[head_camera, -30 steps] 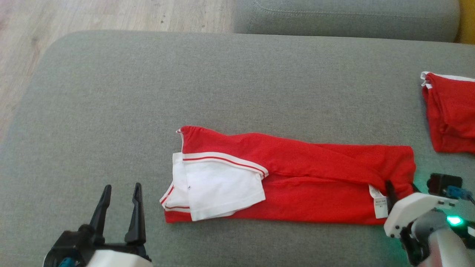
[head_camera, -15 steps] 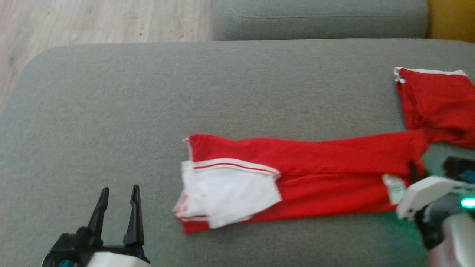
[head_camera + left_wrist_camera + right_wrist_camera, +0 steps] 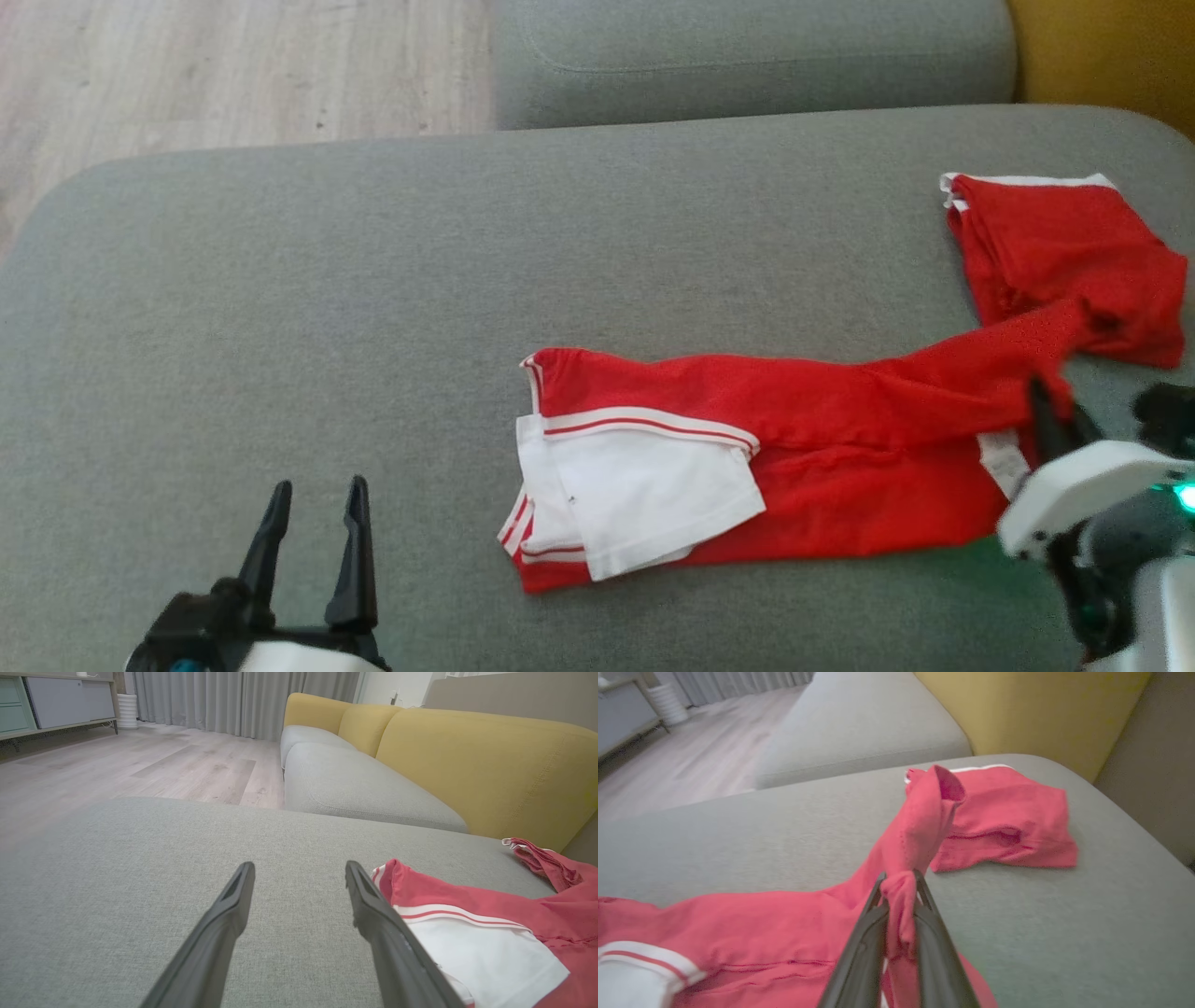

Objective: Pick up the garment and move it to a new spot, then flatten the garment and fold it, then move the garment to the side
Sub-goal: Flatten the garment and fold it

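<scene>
Grey sofa cushion (image 3: 280,280), red shirt (image 3: 840,439) on it, my right tool (image 3: 899,882) pinching its corner.
The shirt lies folded long across the cushion's middle toward my right, its white sleeve (image 3: 653,495) at the left end. The right corner is raised off the cushion in my right tool, near a second folded red garment (image 3: 1064,252). My left tool (image 3: 317,495) hovers spread and empty, left of the shirt.

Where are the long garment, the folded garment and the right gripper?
long garment (image 3: 840,434), head view, red body.
folded garment (image 3: 1055,233), head view, top layer.
right gripper (image 3: 899,879), right wrist view, between fingertips.
</scene>
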{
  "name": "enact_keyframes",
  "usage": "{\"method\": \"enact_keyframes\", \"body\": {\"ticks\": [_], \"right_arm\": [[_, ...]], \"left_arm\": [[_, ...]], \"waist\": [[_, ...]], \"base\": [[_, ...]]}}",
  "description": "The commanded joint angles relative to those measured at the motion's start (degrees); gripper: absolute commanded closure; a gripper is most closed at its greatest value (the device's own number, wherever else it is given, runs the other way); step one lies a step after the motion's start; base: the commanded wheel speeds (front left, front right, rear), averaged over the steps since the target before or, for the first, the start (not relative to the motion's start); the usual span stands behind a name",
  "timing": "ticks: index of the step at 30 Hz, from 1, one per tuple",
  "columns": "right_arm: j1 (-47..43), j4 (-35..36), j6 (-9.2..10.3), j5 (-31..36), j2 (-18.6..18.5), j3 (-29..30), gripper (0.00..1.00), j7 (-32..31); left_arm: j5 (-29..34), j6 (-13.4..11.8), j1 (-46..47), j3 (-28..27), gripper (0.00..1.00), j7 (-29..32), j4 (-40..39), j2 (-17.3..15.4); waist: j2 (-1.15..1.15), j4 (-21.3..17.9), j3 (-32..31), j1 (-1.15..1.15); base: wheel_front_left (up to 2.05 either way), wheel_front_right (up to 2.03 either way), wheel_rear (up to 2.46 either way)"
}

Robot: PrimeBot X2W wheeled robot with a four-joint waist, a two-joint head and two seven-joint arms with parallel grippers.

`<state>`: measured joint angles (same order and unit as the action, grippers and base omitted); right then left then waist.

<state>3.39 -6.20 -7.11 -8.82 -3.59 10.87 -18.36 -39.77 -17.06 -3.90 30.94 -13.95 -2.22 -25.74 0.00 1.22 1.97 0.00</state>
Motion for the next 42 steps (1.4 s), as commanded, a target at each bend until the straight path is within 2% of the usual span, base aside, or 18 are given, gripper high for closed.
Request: {"method": "enact_keyframes", "body": {"ticks": [1, 8, 16, 21, 31, 32, 33, 35, 42], "right_arm": [[0.96, 3.50, -0.37, -1.05, -0.09, -2.84, 1.00, -0.42], [-0.12, 6.77, -0.37, -7.37, 0.61, -15.49, 1.00, -1.67], [3.19, 1.17, -0.37, -15.41, 0.69, -28.21, 1.00, 0.91], [6.30, -5.22, -0.37, -19.32, 0.70, -32.09, 1.00, 4.33], [12.21, -16.89, -0.37, -21.50, 0.70, -35.59, 1.00, 8.73], [12.74, -17.85, -0.37, -21.80, 0.70, -36.04, 0.88, 9.15], [13.26, -18.60, -0.37, -22.22, 0.70, -36.64, 0.54, 9.57], [14.22, -19.55, -0.37, -23.55, 0.70, -38.13, 0.00, 10.47], [17.46, -21.00, -0.37, -26.75, 0.71, -39.90, 0.00, 15.01]], "left_arm": [[0.32, 0.33, 2.05, -1.87, 0.00, -0.38, -1.29, -0.58], [0.45, 0.38, 2.21, -1.15, 0.00, 0.48, -1.19, -0.88], [0.94, 0.43, 2.74, -0.37, 0.00, 1.43, -1.57, -1.46], [1.13, 0.86, 3.41, 0.33, 0.00, 1.76, -1.37, -1.29], [1.14, 0.94, 4.00, 1.11, 0.00, 1.80, -0.89, -0.44], [1.14, 0.92, 4.02, 1.15, 0.00, 1.79, -0.84, -0.39], [1.12, 0.90, 4.03, 1.18, 0.00, 1.78, -0.79, -0.35], [1.05, 0.86, 4.03, 1.19, 0.00, 1.76, -0.68, -0.31], [1.14, 0.88, 4.32, 1.82, 0.00, 1.88, -0.58, 0.05]], "waist": [[0.00, 0.59, -0.32, 0.00], [0.00, 3.58, -1.36, 0.00], [0.00, 7.54, -1.62, 0.00], [0.00, 10.17, -1.47, 0.00], [0.00, 12.54, -1.21, 0.00], [0.00, 12.63, -1.23, 0.00], [0.00, 12.69, -1.25, 0.00], [0.00, 12.67, -1.31, 0.00], [0.00, 11.80, -1.71, 0.00]], "base": [[0.00, 0.00, 0.00], [0.00, 0.00, 0.00], [0.00, 0.00, 0.00], [0.00, 0.00, 0.00], [0.00, 0.00, 0.00], [0.00, 0.00, 0.00], [0.00, 0.00, 0.00], [0.00, 0.00, 0.00], [0.00, 0.00, 0.00]]}}
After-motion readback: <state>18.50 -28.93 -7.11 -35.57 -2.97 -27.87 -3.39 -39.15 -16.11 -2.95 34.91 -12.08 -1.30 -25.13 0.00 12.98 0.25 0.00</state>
